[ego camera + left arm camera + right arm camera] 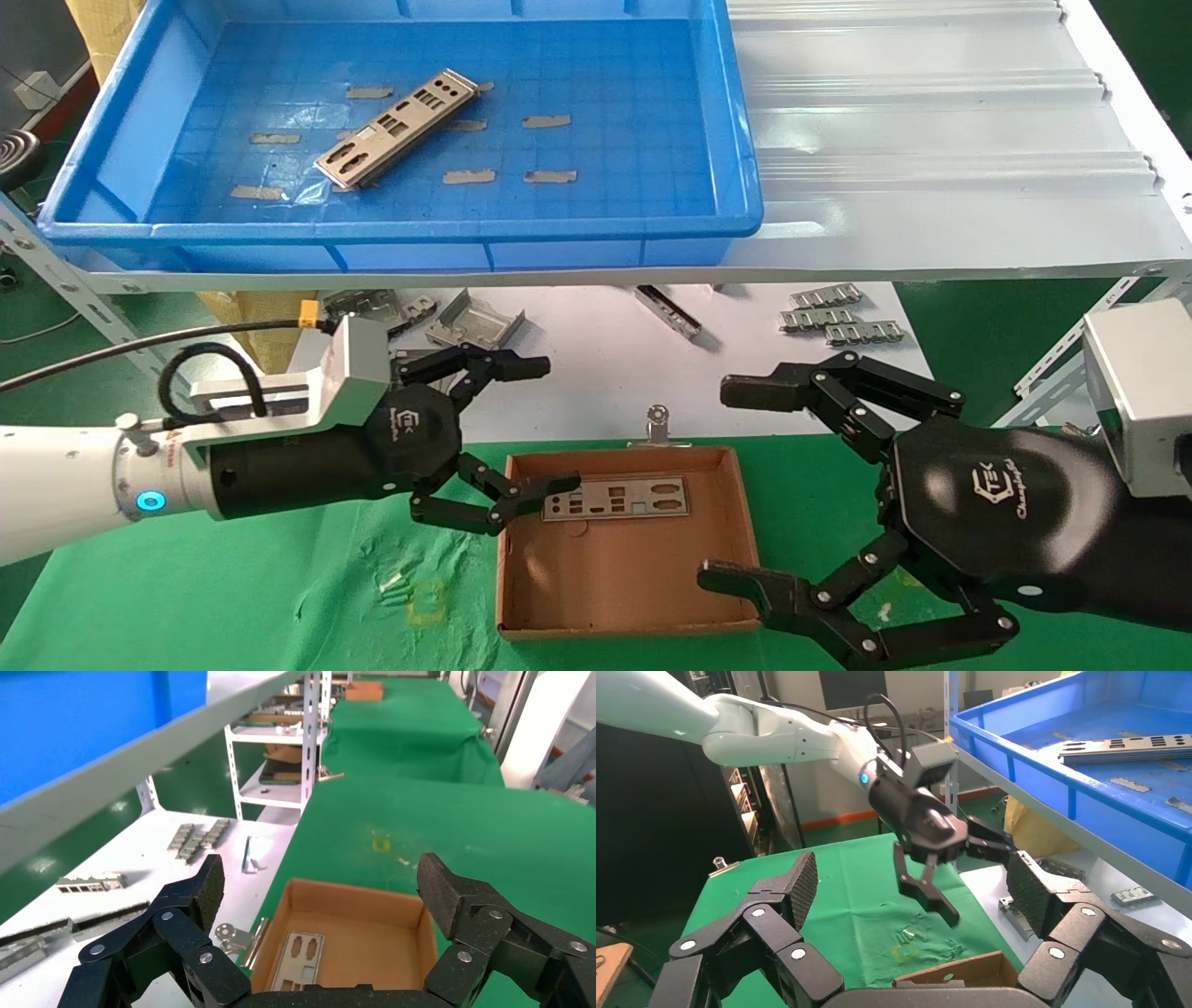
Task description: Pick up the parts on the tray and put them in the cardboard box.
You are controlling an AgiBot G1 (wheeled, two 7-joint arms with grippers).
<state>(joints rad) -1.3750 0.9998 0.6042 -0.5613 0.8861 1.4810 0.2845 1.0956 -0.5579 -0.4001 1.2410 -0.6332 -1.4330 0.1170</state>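
One silver punched plate lies on the floor of the blue tray on the upper shelf; it also shows in the right wrist view. A second plate lies flat in the brown cardboard box, near its far wall, seen too in the left wrist view. My left gripper is open and empty, hovering over the box's left far corner. My right gripper is open and empty at the box's right side.
The tray sits on a white corrugated sheet. Below it, a white surface holds folded grey brackets and ridged strips. A metal binder clip grips the green cloth at the table's edge, just behind the box. Green cloth covers the table.
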